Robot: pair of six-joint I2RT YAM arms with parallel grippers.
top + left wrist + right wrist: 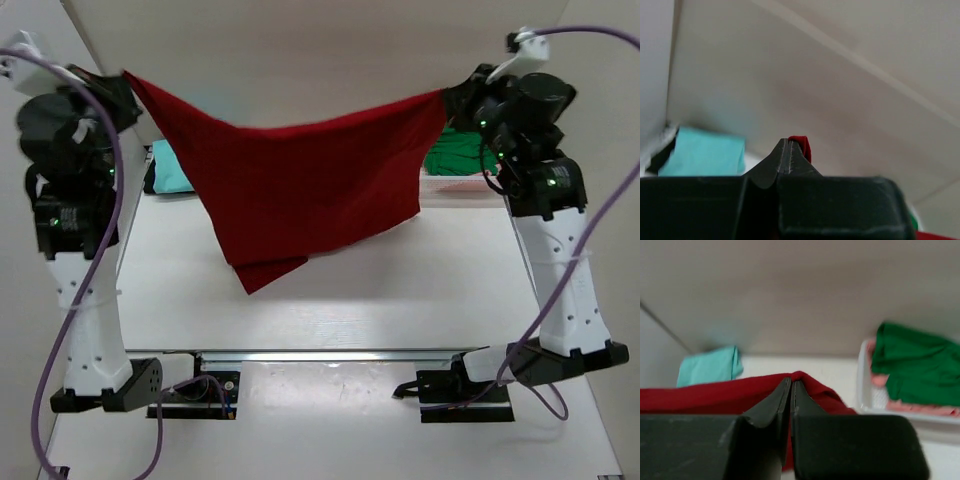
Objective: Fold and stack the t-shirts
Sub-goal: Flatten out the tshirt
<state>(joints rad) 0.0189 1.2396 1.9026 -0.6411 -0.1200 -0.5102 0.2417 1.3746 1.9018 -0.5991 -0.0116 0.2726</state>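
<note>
The dark red t-shirt (pixel 300 190) hangs in the air, stretched between both raised arms, its lower point drooping toward the table. My left gripper (pixel 122 78) is shut on its left corner; a red tip (pixel 802 145) shows at the closed jaws. My right gripper (pixel 447 97) is shut on its right corner, with red cloth (pixel 715 395) around the closed jaws. The light teal t-shirt (pixel 170 168) lies folded at the back left and shows in both wrist views (pixel 702 157) (pixel 710 366). The bright green t-shirt (pixel 460 158) lies in the basket at the back right (pixel 917 365).
A white lattice basket (pixel 865 390) stands at the back right of the table (pixel 400 300), holding the green shirt and some pink cloth (pixel 880 380). Purple cables loop beside both arms. A beige wall rises behind the table.
</note>
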